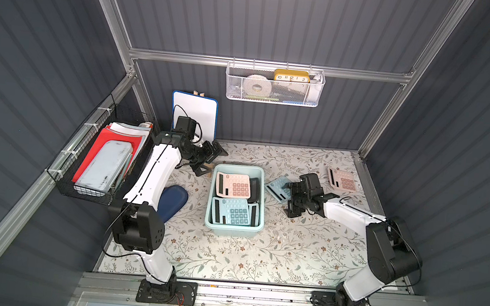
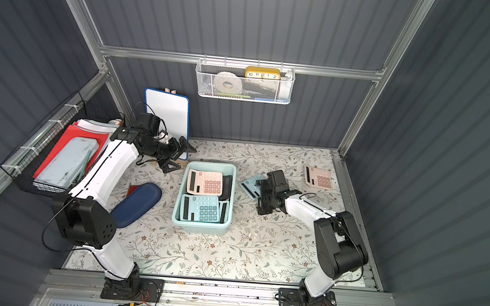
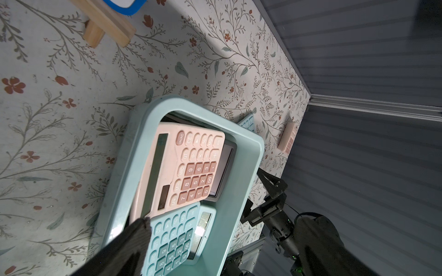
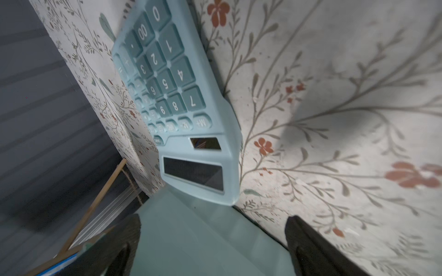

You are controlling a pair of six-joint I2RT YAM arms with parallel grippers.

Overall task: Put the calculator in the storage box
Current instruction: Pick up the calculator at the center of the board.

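The mint-green storage box (image 1: 238,167) stands mid-table and holds a pink calculator (image 1: 233,184), a blue one (image 1: 230,211) and dark ones beside them. Another blue calculator (image 1: 276,187) lies flat on the table just right of the box; in the right wrist view this calculator (image 4: 177,95) has its display end at the box's outer wall (image 4: 191,239). My right gripper (image 1: 292,198) hangs open over its right part, holding nothing. My left gripper (image 1: 211,159) is open and empty, behind the box's far left corner; one fingertip (image 3: 137,233) shows over the box.
A second pink calculator (image 1: 342,179) lies at the far right near the wall. A whiteboard (image 1: 194,112) on a wooden easel stands at the back left. A dark blue case (image 1: 173,199) lies left of the box. A black wire basket (image 1: 99,161) and a white mesh basket (image 1: 274,86) hang on the walls.
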